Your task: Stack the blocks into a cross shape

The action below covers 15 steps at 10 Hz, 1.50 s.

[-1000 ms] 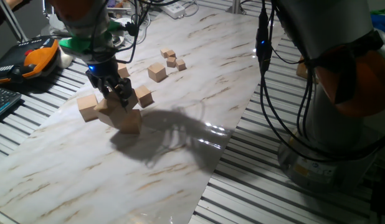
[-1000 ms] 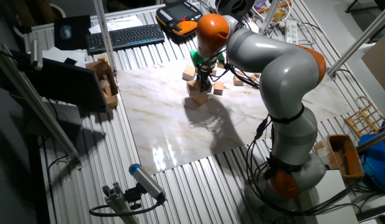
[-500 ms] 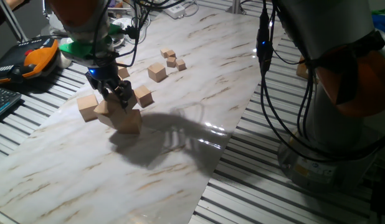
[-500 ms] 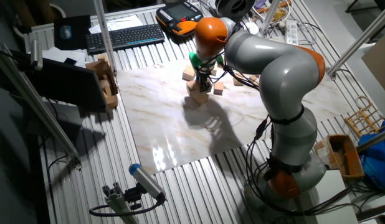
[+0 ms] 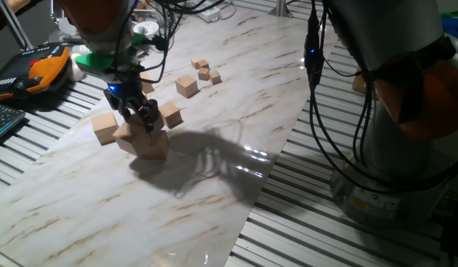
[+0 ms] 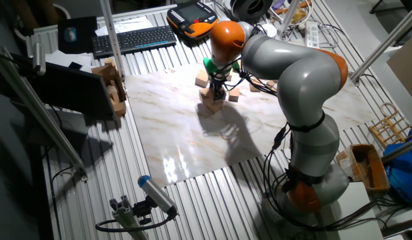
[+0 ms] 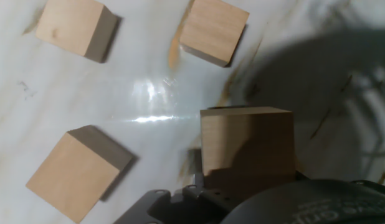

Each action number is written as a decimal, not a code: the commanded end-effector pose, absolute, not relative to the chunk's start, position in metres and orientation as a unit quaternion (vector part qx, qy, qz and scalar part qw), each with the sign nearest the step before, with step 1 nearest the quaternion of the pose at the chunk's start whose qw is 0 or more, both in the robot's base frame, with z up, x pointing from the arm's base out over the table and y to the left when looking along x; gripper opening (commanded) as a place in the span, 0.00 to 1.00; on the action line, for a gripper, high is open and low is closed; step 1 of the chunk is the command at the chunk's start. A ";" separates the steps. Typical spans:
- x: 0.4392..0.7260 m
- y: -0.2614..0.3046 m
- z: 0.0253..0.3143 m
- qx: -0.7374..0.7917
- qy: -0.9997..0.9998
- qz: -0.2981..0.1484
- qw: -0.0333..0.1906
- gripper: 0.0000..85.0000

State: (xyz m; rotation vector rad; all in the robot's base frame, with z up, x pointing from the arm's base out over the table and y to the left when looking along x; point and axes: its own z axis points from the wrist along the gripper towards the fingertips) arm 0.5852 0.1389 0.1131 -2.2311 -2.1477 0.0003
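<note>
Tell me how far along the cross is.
Done: nothing looks stacked; three blocks lie apart on the table. In hand: the fingers sit over the fourth block, grip unclear. Left: building the whole cross.

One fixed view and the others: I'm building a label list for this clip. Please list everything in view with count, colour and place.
blocks: four, light tan, clustered on the left part of the board, below the gripper
medium cube: one clearly seen, tan, farther along the board
tiny cubes: three, tan, grouped just beyond the medium cube
board: one, white marbled, on the slatted table
keyboard: one, black, off the board
pendant: one, orange and black, off the board
arm: one, grey with orange joints
gripper: one, black, fingers pointing down at the blocks; open or shut unclear
</note>
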 end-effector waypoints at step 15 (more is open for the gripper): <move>0.579 0.138 0.133 -0.730 -0.682 -0.013 0.038 0.00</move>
